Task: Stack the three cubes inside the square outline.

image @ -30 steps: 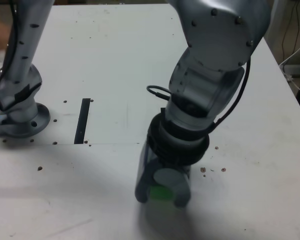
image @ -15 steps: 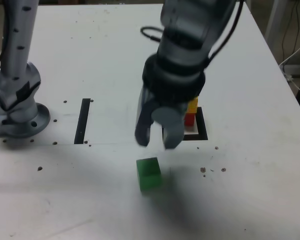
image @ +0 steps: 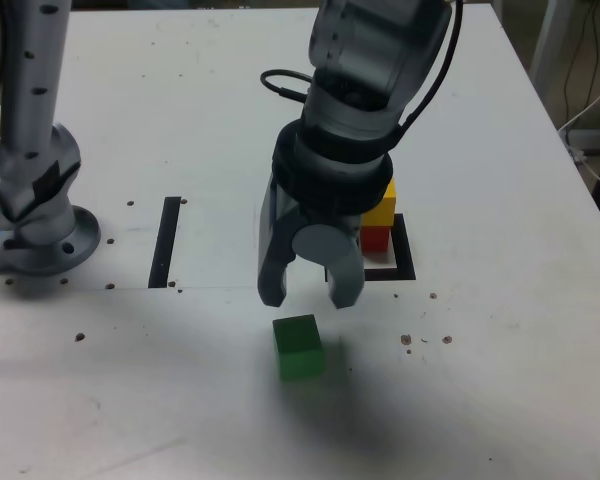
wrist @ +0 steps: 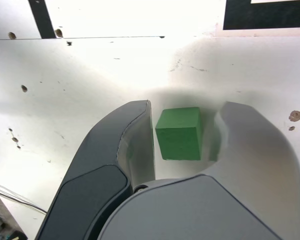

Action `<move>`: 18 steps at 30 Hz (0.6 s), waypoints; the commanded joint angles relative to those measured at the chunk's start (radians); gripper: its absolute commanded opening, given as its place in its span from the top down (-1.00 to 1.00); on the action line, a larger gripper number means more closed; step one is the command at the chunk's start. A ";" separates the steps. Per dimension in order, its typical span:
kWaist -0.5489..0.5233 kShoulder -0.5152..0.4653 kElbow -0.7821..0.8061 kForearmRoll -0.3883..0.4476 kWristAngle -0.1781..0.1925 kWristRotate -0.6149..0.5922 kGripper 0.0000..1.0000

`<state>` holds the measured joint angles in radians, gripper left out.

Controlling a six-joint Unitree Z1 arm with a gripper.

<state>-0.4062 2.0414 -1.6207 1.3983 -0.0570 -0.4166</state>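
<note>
One green cube point(image: 299, 347), one open end effector point(image: 311, 297)

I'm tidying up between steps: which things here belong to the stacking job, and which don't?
For the job:
- green cube
- yellow cube
- red cube
- square outline
- gripper

Not for it:
- straight black strip
- cables

Reference: square outline point(image: 405, 250), on the table point(image: 520, 350). The lower cube point(image: 376, 241) sits inside the outline; the upper cube point(image: 381, 209) rests on the lower cube. The third cube point(image: 299, 348) lies outside the outline, toward the exterior view's left and nearer that camera. The straight strip point(image: 166, 240) lies left of the outline in the exterior view; the arm base point(image: 45, 250), farther left.
</note>
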 commanded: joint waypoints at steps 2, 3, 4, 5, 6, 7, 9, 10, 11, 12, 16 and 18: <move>-0.005 -0.006 0.007 -0.010 -0.004 -0.003 -0.99; -0.006 -0.005 0.009 -0.013 -0.004 -0.004 -0.99; -0.007 -0.005 0.009 -0.014 -0.004 -0.004 -0.99; -0.007 -0.005 0.010 -0.014 -0.004 -0.005 -0.99; -0.008 -0.005 0.012 -0.015 -0.005 -0.005 -0.99; -0.008 -0.004 0.014 -0.015 -0.005 -0.006 -0.99; -0.009 -0.004 0.019 -0.015 -0.008 -0.006 -0.98; -0.010 -0.004 0.022 -0.015 -0.010 -0.007 -0.98; -0.011 -0.004 0.025 -0.015 -0.013 -0.008 -0.98; -0.013 -0.004 0.028 -0.015 -0.017 -0.009 -0.98; -0.024 -0.001 0.035 -0.018 -0.037 -0.013 -0.97; -0.031 0.004 0.038 -0.023 -0.048 -0.015 -0.96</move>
<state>-0.4305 2.0413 -1.5860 1.3804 -0.0969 -0.4290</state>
